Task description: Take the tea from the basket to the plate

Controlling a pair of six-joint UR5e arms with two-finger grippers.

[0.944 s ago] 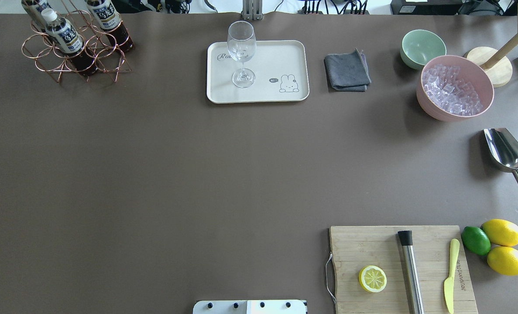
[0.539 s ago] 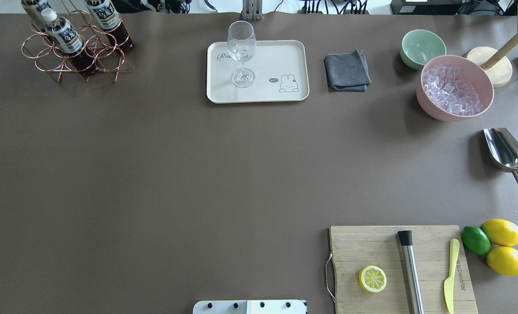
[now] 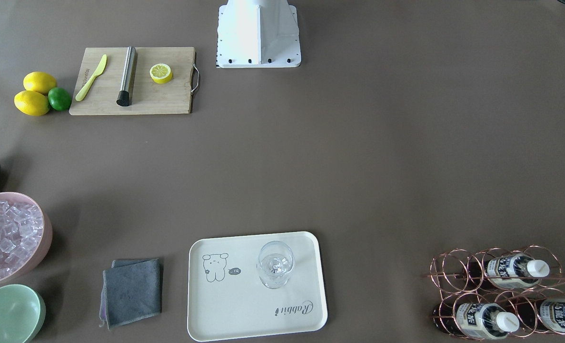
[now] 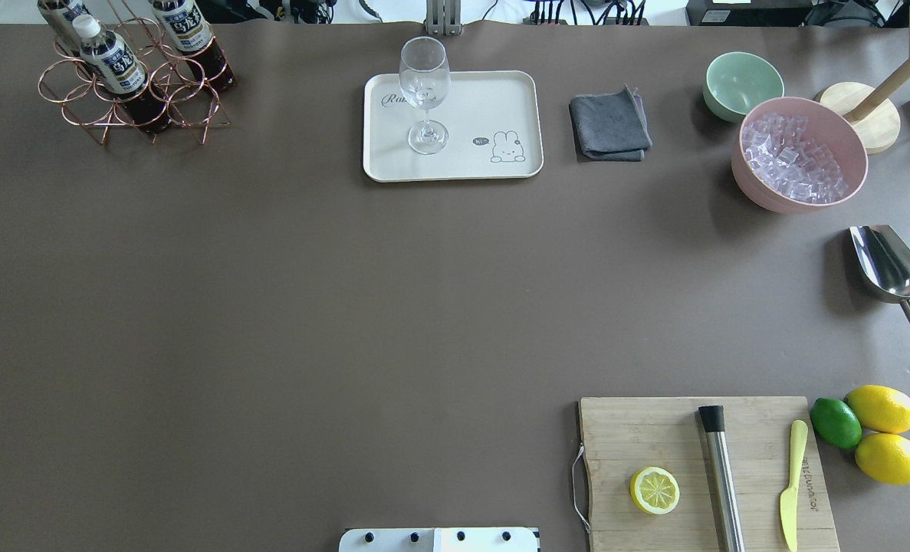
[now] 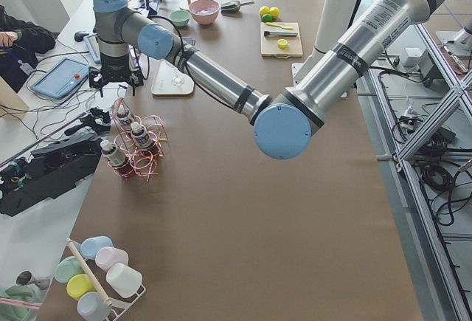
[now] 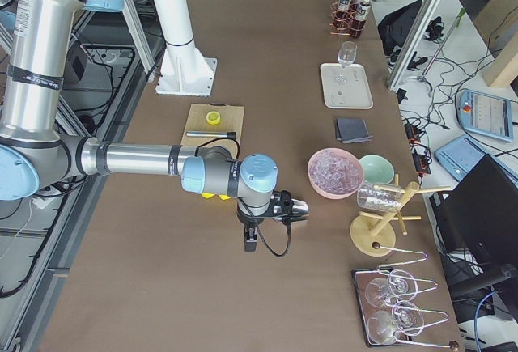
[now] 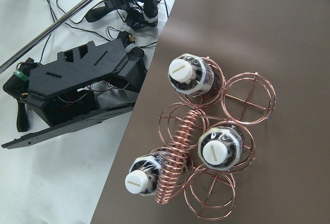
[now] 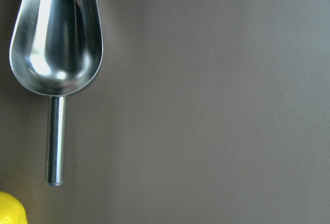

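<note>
A matte brown surface [image 4: 271, 307] fills the overhead view, with white benches and loose cables beyond its far edge. The side views show aluminium framing along the robot's side.

In the overhead view, the copper wire basket [image 4: 71, 92] stands at the far left corner, and all three tea bottles [image 4: 111, 63] sit upright in its rings. Next comes the cream tray [image 4: 500, 100], which carries only a wine glass [image 4: 424, 73] on its left half. To its right lie a folded grey cloth [image 4: 609, 124], a mint-green bowl [image 4: 740, 80], and a pink bowl [image 4: 761, 192] full of ice cubes [image 4: 792, 157]. A steel scoop [image 4: 888, 264] lies near the right edge. On the near right, a wooden cutting board [image 4: 638, 429] holds a lemon half [image 4: 655, 490], a steel muddler [image 4: 721, 475] and a yellow knife [image 4: 792, 483]. A lime [image 4: 836, 422] and two lemons [image 4: 882, 409] sit beside the board.

The left claw [image 5: 116, 86] hangs above the basket, apart from the bottle caps. Its wrist camera looks straight down on the three white caps. The right claw [image 6: 248, 228] hovers over the scoop, well apart from the basket. Each claw shows only in a side view, and both are wide open. Neither appears to touch anything.
</note>
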